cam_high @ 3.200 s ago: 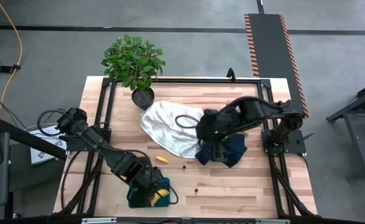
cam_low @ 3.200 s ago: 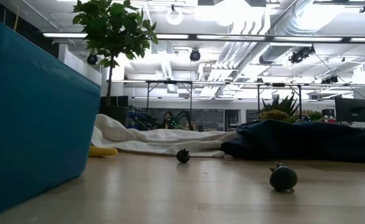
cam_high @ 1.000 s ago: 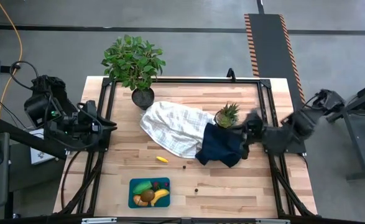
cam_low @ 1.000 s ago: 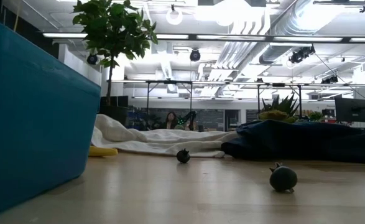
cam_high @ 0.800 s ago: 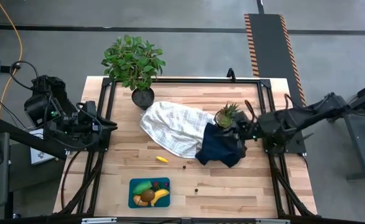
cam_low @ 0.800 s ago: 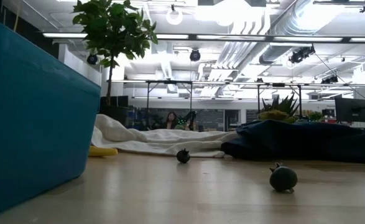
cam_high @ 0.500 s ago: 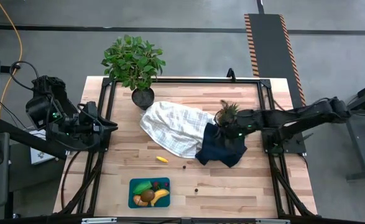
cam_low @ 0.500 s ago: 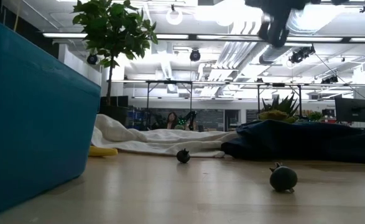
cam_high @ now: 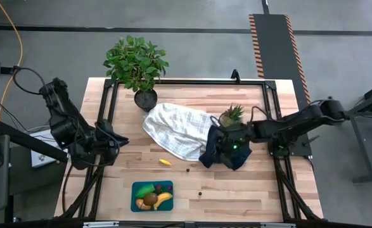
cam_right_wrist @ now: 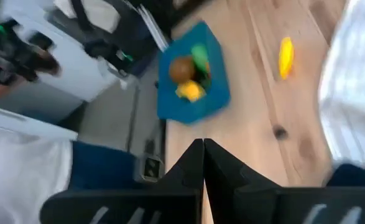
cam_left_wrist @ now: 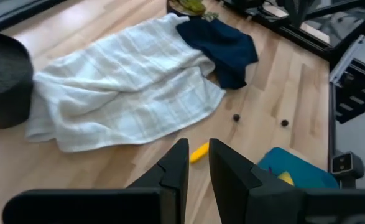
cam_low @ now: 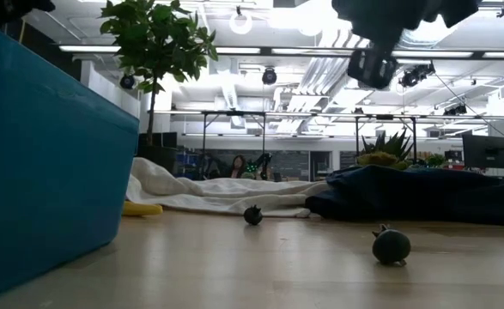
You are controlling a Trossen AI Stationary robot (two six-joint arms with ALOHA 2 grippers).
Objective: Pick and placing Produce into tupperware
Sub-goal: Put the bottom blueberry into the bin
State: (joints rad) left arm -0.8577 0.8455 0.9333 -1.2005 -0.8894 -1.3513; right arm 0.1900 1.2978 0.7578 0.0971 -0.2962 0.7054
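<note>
Hovering over the dark navy cloth (cam_high: 227, 151), your right gripper (cam_high: 229, 144) has its fingers clenched empty. Your left gripper (cam_high: 113, 147), nearly closed on nothing, waits at the desk's (cam_high: 236, 190) left edge. The tupperware (cam_high: 152, 196) sits near-left, holding produce (cam_high: 151, 197); one yellow piece (cam_high: 165, 162) lies outside.

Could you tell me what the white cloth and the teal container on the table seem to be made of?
The white cloth looks like soft woven fabric, matte, judging by its loose folds and faint check pattern. The teal container seems to be smooth moulded plastic: rigid walls, rounded corners and an even colour.
</note>
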